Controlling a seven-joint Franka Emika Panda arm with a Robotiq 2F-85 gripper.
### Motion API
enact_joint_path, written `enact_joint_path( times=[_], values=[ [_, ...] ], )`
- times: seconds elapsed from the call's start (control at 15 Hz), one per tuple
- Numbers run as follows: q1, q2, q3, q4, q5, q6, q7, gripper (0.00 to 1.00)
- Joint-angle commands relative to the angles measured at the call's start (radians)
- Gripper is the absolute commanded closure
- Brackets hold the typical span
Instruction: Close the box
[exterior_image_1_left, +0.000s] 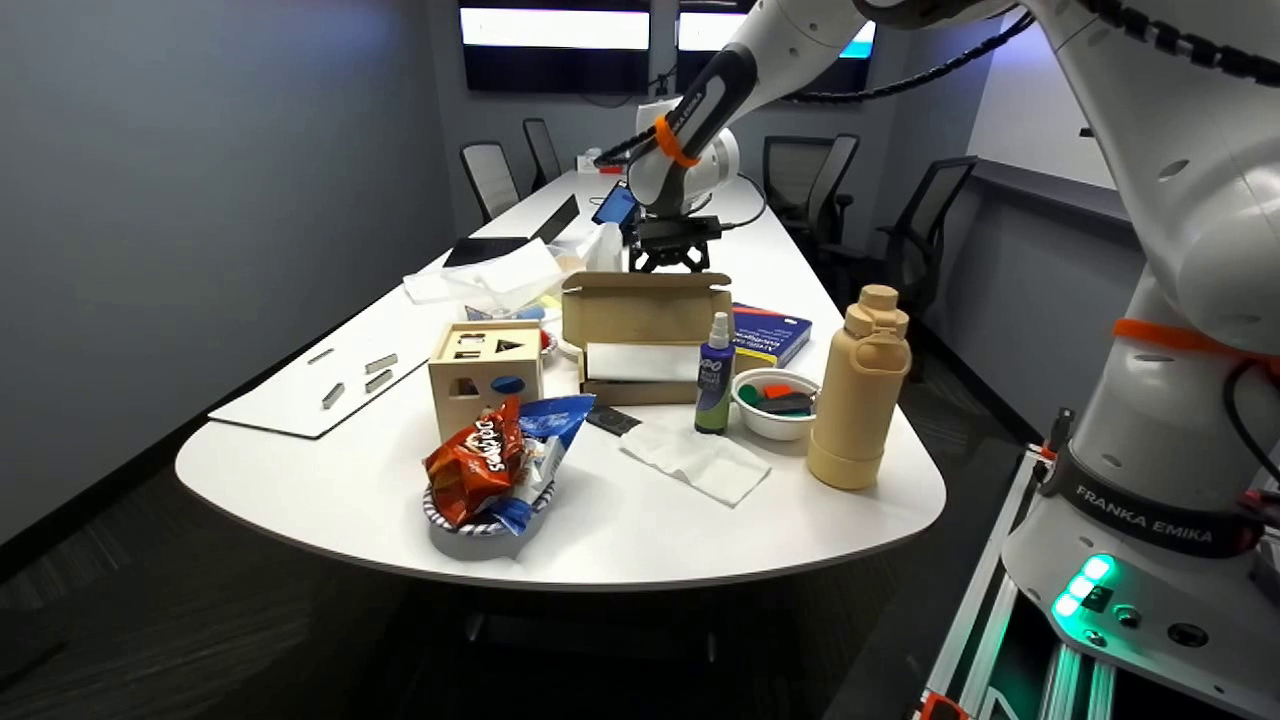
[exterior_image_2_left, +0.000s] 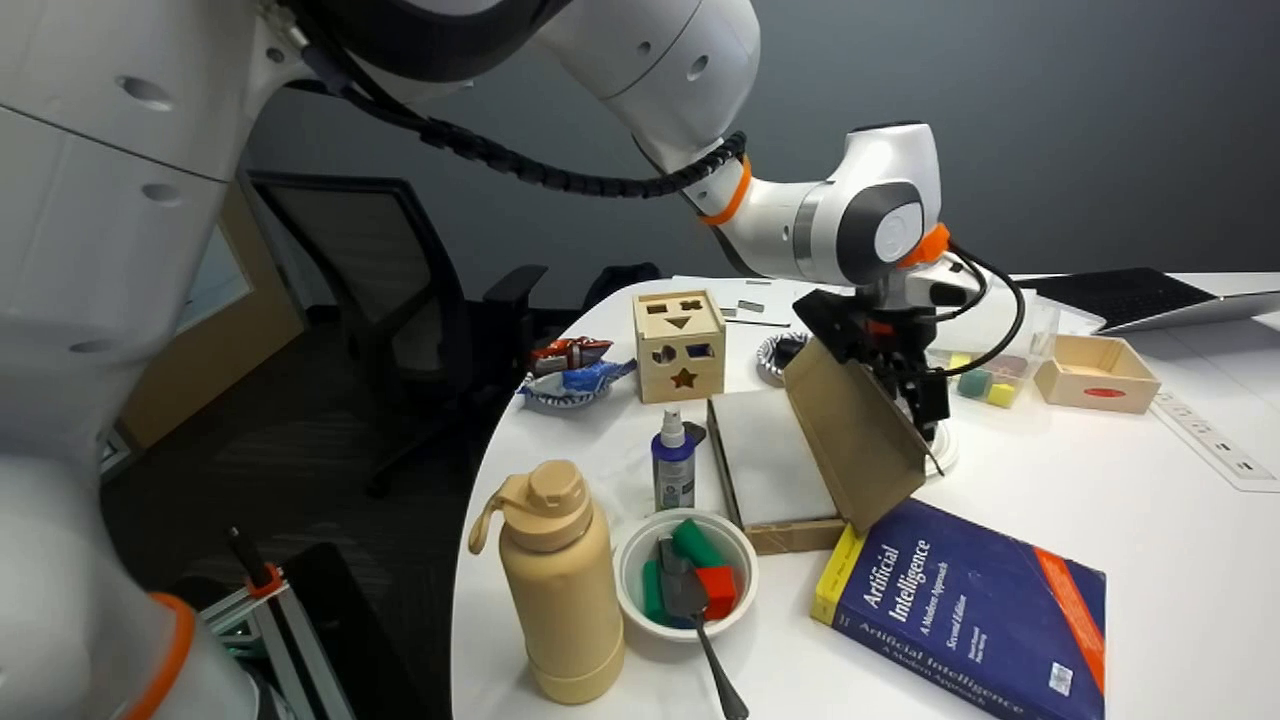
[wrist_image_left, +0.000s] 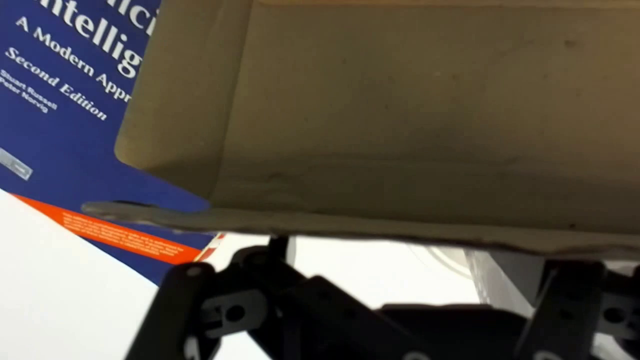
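Box (exterior_image_2_left: 795, 538) just beside the parted jaws, tilted lid (exterior_image_2_left: 850, 432) nearest

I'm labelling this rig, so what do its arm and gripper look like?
The arm is white and rounded, with dark joint covers, orange bands, a ribbed black cable, green lights and white FRANKA EMIKA lettering. The gripper is black and jointed.
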Motion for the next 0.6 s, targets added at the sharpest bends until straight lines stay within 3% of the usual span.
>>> enact_joint_path(
  times=[0.0, 0.53],
  values=[
    [-0.028, 0.017, 0.025, 0.082, 0.053, -0.147, -0.019, 0.0],
    [-0.078, 0.02, 0.082, 0.153, 0.141, -0.415, -0.071, 0.0]
  ],
)
